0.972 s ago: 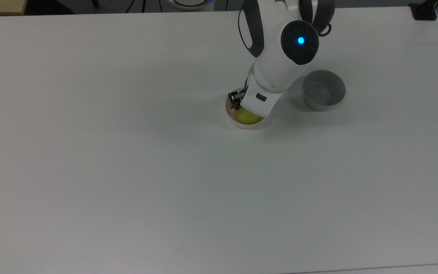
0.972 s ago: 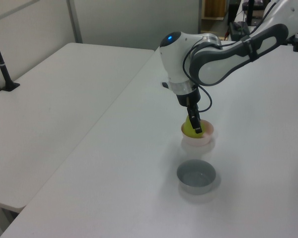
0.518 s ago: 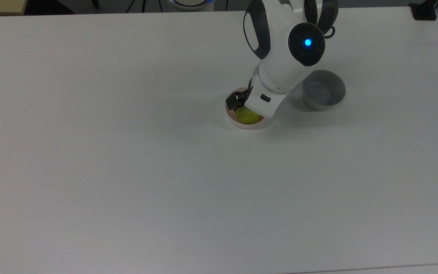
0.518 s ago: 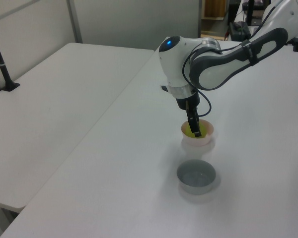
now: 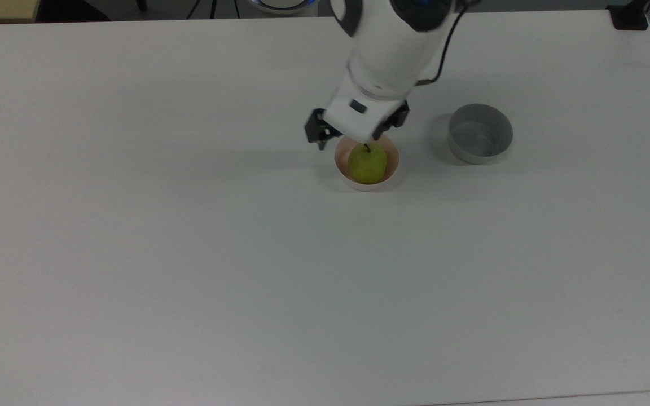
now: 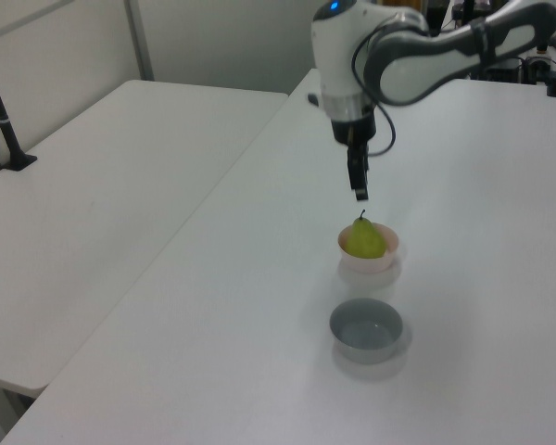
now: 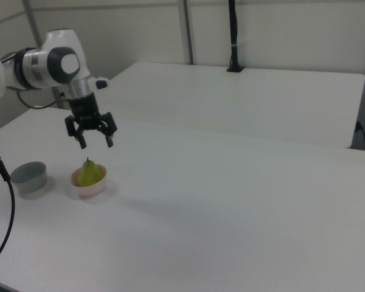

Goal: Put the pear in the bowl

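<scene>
The yellow-green pear (image 5: 367, 163) (image 6: 362, 239) (image 7: 89, 173) stands upright inside the pale pink bowl (image 5: 341, 169) (image 6: 381, 260) (image 7: 90, 188), its dark stem pointing up. My gripper (image 5: 356, 128) (image 6: 360, 190) (image 7: 95, 143) hangs open in the air straight above the pear, clear of the stem, with nothing between its fingers. In the right view both fingers spread wide on either side of the gap.
A grey bowl (image 5: 480, 133) (image 6: 366, 329) (image 7: 28, 176) stands empty on the white table (image 5: 189, 254) beside the pink one, to the top view's right. A second white table (image 6: 93, 204) (image 7: 243, 97) adjoins, with a black post (image 7: 233, 36) on it.
The gripper has let go of the pear, opened and risen well above the bowl. The pear stays in the bowl, now fully visible.
</scene>
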`<state>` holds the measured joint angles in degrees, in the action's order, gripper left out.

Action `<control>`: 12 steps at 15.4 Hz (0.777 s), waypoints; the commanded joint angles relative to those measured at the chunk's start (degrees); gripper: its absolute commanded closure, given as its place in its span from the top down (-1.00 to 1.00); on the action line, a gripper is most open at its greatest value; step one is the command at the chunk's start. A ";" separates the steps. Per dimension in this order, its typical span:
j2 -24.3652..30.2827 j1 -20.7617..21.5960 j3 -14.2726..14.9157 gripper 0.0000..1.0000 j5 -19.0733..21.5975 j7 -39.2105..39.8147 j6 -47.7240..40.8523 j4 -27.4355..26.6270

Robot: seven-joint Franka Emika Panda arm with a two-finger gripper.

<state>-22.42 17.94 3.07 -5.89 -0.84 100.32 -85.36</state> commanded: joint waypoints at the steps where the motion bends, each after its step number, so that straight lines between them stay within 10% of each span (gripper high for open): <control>1: 3.17 -6.67 -0.09 1.00 -0.61 1.28 -0.83 -1.30; 12: 5.80 -22.77 -0.09 1.00 0.01 3.39 -0.30 -0.59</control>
<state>-18.35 -3.47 3.37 -5.93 2.62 99.97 -85.24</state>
